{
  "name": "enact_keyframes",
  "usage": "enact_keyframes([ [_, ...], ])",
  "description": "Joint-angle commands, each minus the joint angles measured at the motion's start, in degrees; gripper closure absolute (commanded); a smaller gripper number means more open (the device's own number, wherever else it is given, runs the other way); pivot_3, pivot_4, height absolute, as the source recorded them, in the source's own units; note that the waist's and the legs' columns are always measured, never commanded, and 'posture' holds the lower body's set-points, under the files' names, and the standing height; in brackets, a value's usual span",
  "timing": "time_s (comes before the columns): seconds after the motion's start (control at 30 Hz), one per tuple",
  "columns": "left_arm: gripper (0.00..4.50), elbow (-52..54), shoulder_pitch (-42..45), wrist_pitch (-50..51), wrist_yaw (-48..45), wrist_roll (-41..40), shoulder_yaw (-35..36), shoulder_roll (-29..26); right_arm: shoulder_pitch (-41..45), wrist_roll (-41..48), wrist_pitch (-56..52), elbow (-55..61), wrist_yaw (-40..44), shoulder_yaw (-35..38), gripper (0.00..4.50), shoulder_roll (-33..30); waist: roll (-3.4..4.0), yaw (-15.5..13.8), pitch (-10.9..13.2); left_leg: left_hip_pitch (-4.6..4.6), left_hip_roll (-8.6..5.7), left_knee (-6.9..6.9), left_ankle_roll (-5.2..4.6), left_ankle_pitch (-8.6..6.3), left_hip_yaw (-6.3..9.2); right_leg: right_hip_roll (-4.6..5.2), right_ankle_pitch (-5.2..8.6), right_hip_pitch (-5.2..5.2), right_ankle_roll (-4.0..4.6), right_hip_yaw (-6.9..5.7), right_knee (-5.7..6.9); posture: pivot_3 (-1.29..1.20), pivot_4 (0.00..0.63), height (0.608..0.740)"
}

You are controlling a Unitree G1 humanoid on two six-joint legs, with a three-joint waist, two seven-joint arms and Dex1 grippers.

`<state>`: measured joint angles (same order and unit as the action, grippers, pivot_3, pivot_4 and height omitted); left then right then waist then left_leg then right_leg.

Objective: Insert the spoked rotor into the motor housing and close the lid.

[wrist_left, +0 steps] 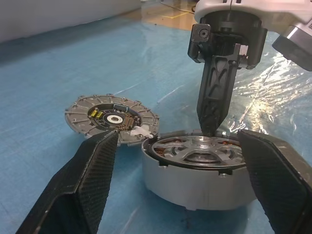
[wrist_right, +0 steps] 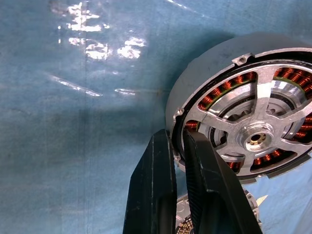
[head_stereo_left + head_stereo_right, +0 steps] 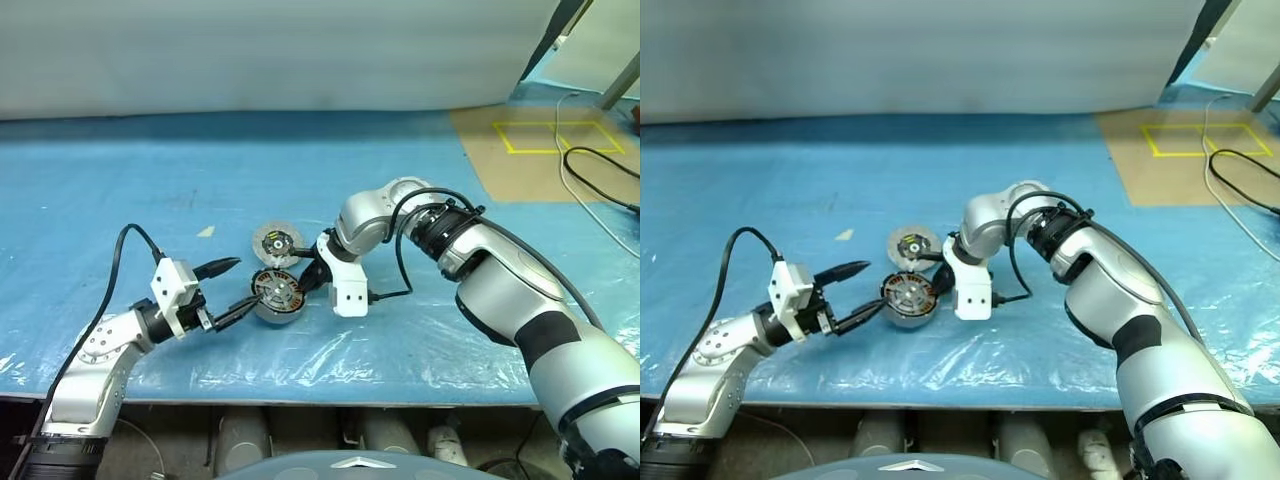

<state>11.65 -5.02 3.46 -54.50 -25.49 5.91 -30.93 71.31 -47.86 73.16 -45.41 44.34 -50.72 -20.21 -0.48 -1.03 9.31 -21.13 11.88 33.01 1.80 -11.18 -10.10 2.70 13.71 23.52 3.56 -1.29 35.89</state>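
Observation:
The spoked rotor [image 1: 197, 146], silver spokes over copper windings, sits inside the grey round motor housing [image 3: 278, 297] near the table's front. Just behind it lies the lid [image 3: 277, 243], a flat disc with a segmented silver-grey rim and a dark circuit centre. My left gripper [image 3: 245, 283] is open and level, both black fingers to the left of the housing. My right gripper [image 2: 176, 136] points steeply down from the housing's right. It is closed to a thin slit astride the housing's rim, one finger outside the wall and one over the rotor.
Crinkled clear plastic covers the blue table [image 3: 120, 180], whose front edge runs close below the housing. A brown board with a yellow tape square [image 3: 555, 137] lies at the far right, with black cables [image 3: 600, 165] across it. A small tan scrap [image 3: 205, 231] sits left of the lid.

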Motion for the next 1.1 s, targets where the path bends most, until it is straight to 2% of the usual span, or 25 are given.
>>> enact_keyframes([
  [0.03,0.36,0.2,0.3,-1.2,-0.2,-0.1,0.0,0.3,3.0,-3.8,0.3,2.8,-3.1,0.9,4.50,-2.0,-0.01,-0.1,0.0,-0.01,0.00,0.00,0.00,0.00,0.00,0.00,0.00,0.00,0.00,0.00,0.00,0.00,0.150,0.740],
  [0.3,0.36,-0.7,1.3,-1.3,-0.5,0.2,-0.5,0.6,4.0,-5.5,0.2,3.8,-4.0,0.9,4.50,-3.8,-0.04,-0.1,0.0,0.00,-0.01,0.01,0.00,0.00,0.00,0.00,0.00,0.00,0.00,0.00,0.01,0.00,0.150,0.740],
  [0.47,0.36,-1.6,1.9,-1.6,-0.9,0.2,-0.4,0.3,2.4,-1.2,0.6,7.5,-0.8,0.9,4.50,-4.6,-0.07,-0.1,0.1,-0.02,-0.01,0.01,0.00,0.00,0.01,0.00,0.00,0.00,0.00,0.00,0.01,0.00,0.150,0.740],
  [0.73,0.36,-1.4,1.8,-1.4,-1.1,0.1,-0.4,0.1,-0.2,0.7,-1.5,7.9,2.0,0.6,4.50,-4.5,-0.08,0.1,0.1,0.00,0.00,0.02,0.00,0.00,0.01,-0.01,0.00,0.00,0.00,0.00,0.02,0.00,0.150,0.740],
  [0.93,0.36,-1.2,1.6,-1.3,-1.0,0.1,-0.3,0.1,-0.5,1.9,-2.7,10.9,3.3,1.5,2.62,-6.0,-0.08,0.1,0.1,0.01,0.00,0.04,0.00,0.00,0.01,-0.01,0.00,0.00,0.00,0.01,0.06,0.00,0.150,0.740],
  [1.1,0.36,-1.6,2.1,-1.2,-1.1,0.0,-0.3,0.0,1.9,6.9,-3.8,14.6,6.1,2.6,2.62,-7.2,-0.08,0.0,0.1,0.00,0.00,0.04,0.00,0.00,0.01,-0.01,0.00,0.00,0.00,0.01,0.06,0.00,0.150,0.740],
])
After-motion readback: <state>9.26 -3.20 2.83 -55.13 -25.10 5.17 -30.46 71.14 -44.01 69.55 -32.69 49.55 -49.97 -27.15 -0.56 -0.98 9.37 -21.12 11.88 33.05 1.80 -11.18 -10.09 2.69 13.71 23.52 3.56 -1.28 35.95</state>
